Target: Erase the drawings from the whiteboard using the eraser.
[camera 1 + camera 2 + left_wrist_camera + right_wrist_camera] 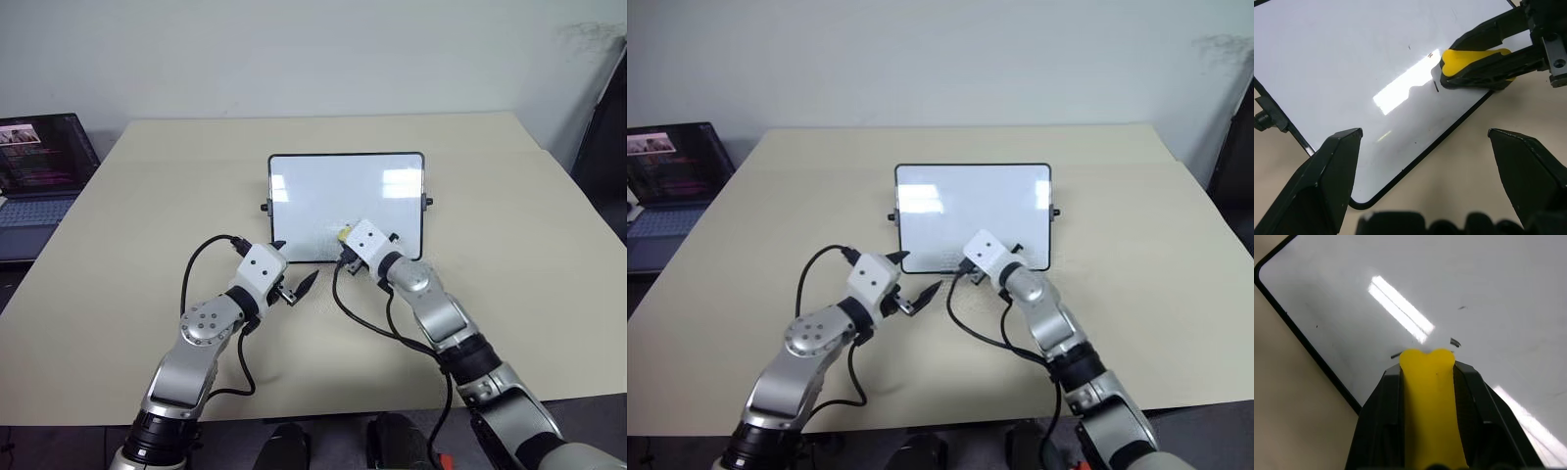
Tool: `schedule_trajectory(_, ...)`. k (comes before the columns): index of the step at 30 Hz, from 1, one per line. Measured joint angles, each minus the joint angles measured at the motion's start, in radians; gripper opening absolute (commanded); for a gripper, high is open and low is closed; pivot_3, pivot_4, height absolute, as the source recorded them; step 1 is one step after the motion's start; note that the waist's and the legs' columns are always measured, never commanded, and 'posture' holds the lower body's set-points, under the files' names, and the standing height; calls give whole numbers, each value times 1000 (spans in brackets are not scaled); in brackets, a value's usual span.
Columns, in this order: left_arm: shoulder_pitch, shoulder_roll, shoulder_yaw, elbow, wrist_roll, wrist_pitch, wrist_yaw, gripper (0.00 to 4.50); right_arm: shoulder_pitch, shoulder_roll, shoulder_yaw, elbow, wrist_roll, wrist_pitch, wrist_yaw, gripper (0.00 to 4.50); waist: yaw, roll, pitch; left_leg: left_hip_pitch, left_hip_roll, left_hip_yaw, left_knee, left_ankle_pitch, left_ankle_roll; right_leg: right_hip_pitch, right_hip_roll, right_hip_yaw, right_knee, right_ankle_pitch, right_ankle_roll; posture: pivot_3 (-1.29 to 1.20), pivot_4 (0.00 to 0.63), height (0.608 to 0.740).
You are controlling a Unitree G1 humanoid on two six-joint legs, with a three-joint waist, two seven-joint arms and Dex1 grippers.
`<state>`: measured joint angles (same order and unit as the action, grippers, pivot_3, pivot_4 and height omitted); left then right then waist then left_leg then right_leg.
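The whiteboard (pixel 323 191) stands propped up near the middle of the worktop (pixel 509 225), within reach of both arms, so the right arm can sweep across it while the left waits beside it. The right gripper (pixel 1427 363) has its jaws pinching the eraser (pixel 1428 396), a yellow block held lengthwise between the black fingers so its front end sticks out past them. That end meets the board low on its surface, toward the six o'clock edge, where it can rub without the fingers scraping the glossy face. Most of the drawings (pixel 1454 342) look gone; only a few short dark flecks remain just ahead of the eraser, so the job seems close to finished. The left gripper (pixel 297 291) hovers off the board's seven o'clock corner with its jaws spread and nothing between them, probably ready to steady the frame if the board slides. A laptop (pixel 34 181) sits well apart at the worktop's nine o'clock side.
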<state>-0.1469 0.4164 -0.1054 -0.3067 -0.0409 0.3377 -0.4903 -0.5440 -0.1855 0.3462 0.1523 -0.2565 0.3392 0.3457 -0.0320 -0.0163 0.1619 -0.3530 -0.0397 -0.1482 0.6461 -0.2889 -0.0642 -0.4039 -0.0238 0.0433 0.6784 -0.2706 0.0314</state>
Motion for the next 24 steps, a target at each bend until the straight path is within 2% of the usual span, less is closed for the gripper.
schedule_trajectory(12, -13, -1, -8, 3, 1, -1, -1, 4500, 86, -80, -17, -120, 7, 81, 34, 1066, 1, 0, 0, 0, 0, 0, 0, 1, -1, 0, 0, 0, 0, 0, 0, 0, 150, 740)
schedule_trajectory(17, -28, -2, -12, 7, 1, -2, -2, 4500, 33, -29, -86, -145, 45, 158, 22, 1066, -1, 0, 1, -1, 0, 0, 0, 1, -1, -1, 0, 0, 0, 0, 0, 0, 150, 740)
schedule_trajectory(24, -36, -7, -20, 8, 1, -2, -4, 4500, -123, 68, -91, -117, 53, 161, -12, 1066, -5, 0, 1, -4, 1, -1, -2, 1, -2, -4, 0, -1, -3, 0, 0, 0, 150, 740)
